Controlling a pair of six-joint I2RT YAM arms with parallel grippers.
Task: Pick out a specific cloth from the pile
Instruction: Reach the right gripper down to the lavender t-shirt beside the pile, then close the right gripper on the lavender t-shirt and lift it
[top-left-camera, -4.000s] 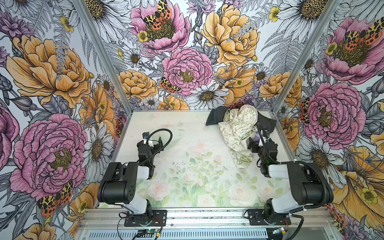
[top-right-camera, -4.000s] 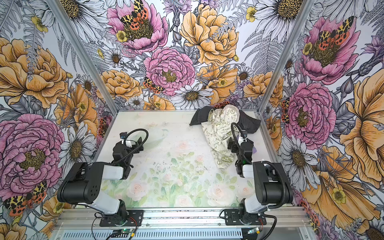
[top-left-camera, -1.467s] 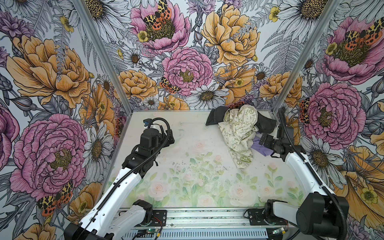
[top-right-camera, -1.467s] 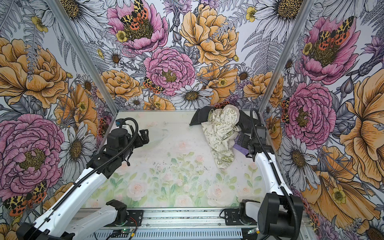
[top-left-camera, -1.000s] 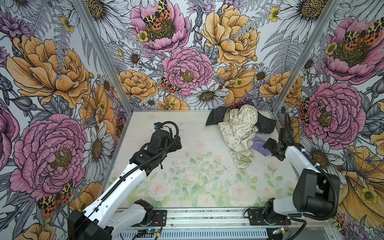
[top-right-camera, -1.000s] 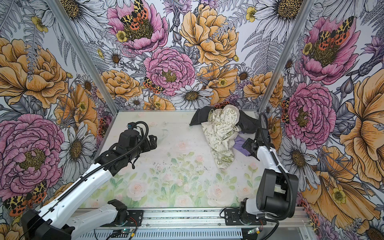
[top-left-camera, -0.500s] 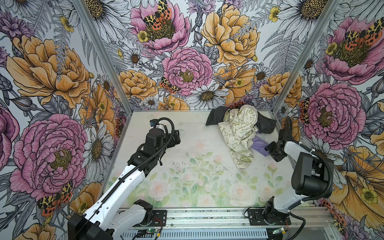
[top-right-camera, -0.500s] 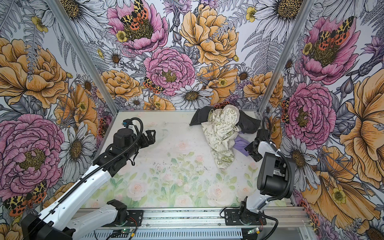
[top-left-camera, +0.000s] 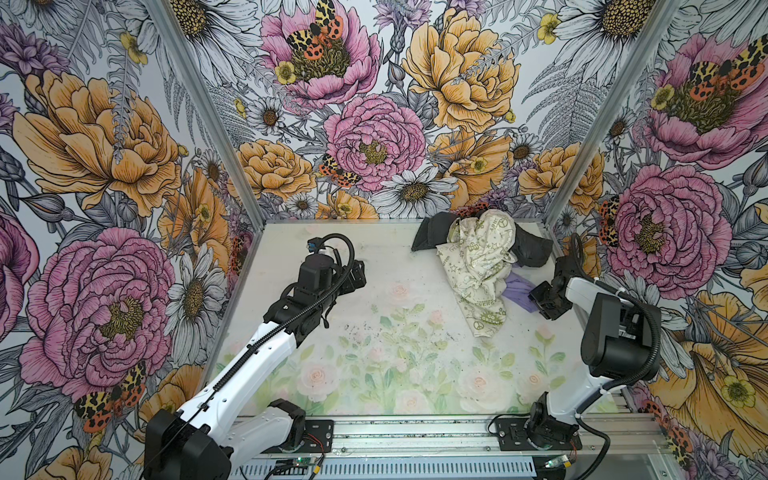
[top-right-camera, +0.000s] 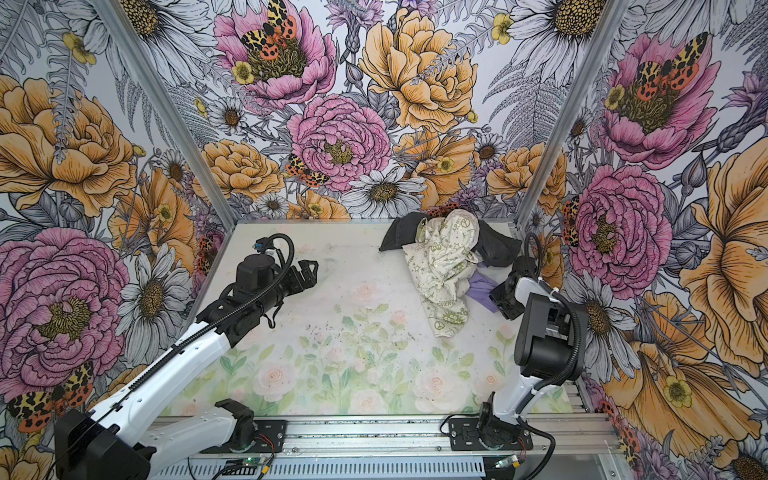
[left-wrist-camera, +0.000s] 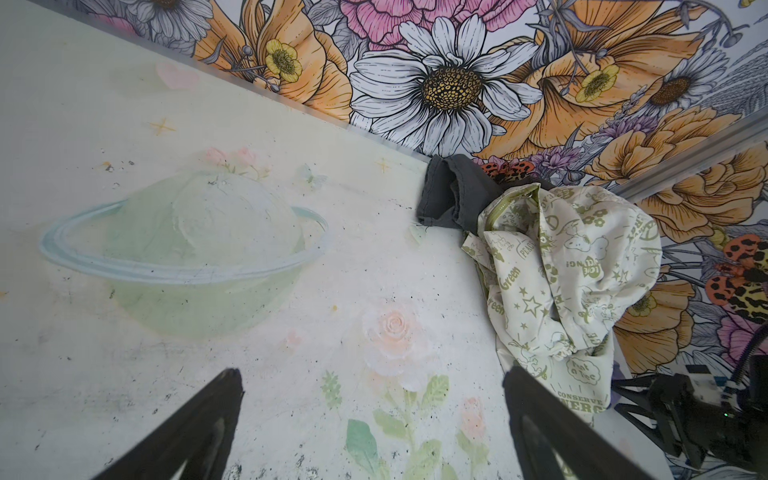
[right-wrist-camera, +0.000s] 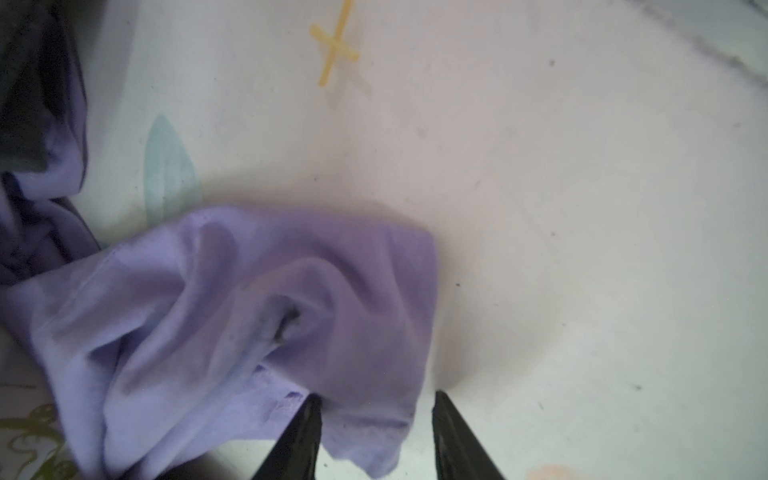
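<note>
Three soft garments make the pile (top-left-camera: 478, 249) at the far right corner of the pale flower-printed counter (top-left-camera: 374, 332). A cream cloth with green peace signs and words (top-left-camera: 478, 266) lies on top, and a black cloth (top-left-camera: 532, 251) shows at both sides of it. The third is the plain lavender cloth of soft thin fabric (top-left-camera: 517, 286).

In both top views only a small lavender flap comes out from under the cream cloth. It is on the side of my right pincer (top-left-camera: 540, 297), which lies low on the counter and touches that flap. My right wrist view shows much more. There the lavender cloth (right-wrist-camera: 249, 311) spreads in smooth folds flat on the counter, and its edge lies between my two black fingers (right-wrist-camera: 299, 432). These stand half-spread around the edge; I cannot tell if they pinch it.

My left pincer (top-left-camera: 359, 274) hangs widely spread over bare counter, well apart from the pile. Its wrist view shows the cream and black cloths, but only a sliver of the lavender one.

Most of the lavender cloth is hidden under the pile, and the close view of it is blurred.
</note>
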